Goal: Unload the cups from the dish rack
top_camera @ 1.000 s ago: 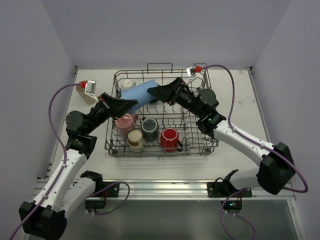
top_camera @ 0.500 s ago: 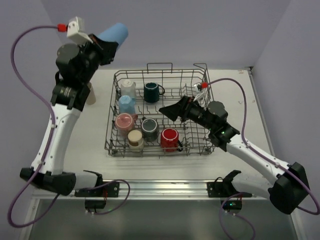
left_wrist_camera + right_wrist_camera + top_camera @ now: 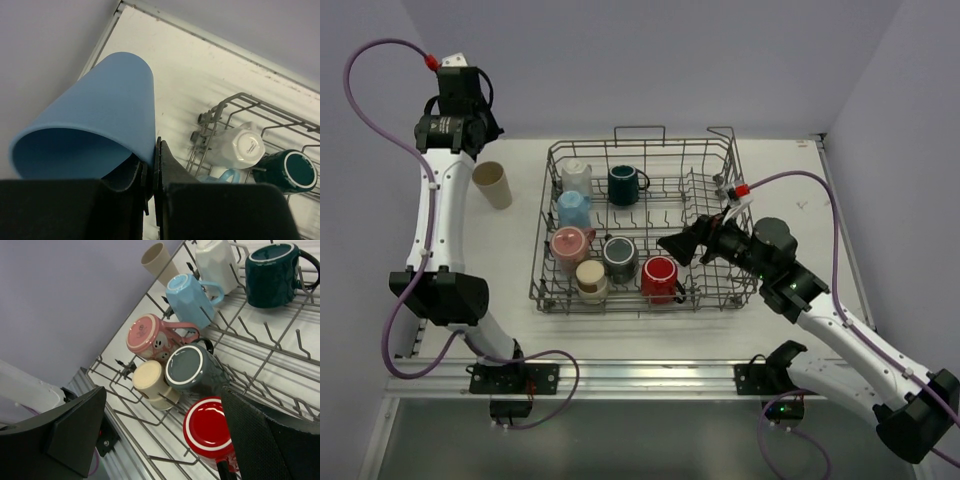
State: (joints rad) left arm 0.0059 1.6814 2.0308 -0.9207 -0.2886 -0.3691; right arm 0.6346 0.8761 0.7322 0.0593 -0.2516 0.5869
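Cups (image 3: 192,367) crowd the left half of the dish rack (image 3: 708,196): white cup (image 3: 576,175), teal mug (image 3: 623,183), light blue mug (image 3: 572,208), pink mug (image 3: 568,243), cream cup (image 3: 590,277), grey cup (image 3: 619,256) and red cup (image 3: 659,277). A beige cup (image 3: 492,184) stands on the table (image 3: 790,200) left of it. The left gripper (image 3: 156,150), raised at far left, pinches the wall of a blue cup (image 3: 95,115). The right gripper (image 3: 672,245) hangs spread wide beside the red cup.

A grey wire dish rack (image 3: 620,303) on a white worktop (image 3: 800,210) carries a red mug (image 3: 659,275) with a white ring on its base, a dark grey mug (image 3: 619,255) and a pink mug (image 3: 568,243) with a spotted patch. Also in it are a cream cup (image 3: 590,277), a light blue mug (image 3: 572,208), a white cup (image 3: 576,178) and a dark teal mug (image 3: 623,183). Far left, a beige cup (image 3: 492,184) and a blue cup (image 3: 95,120) are both plain.
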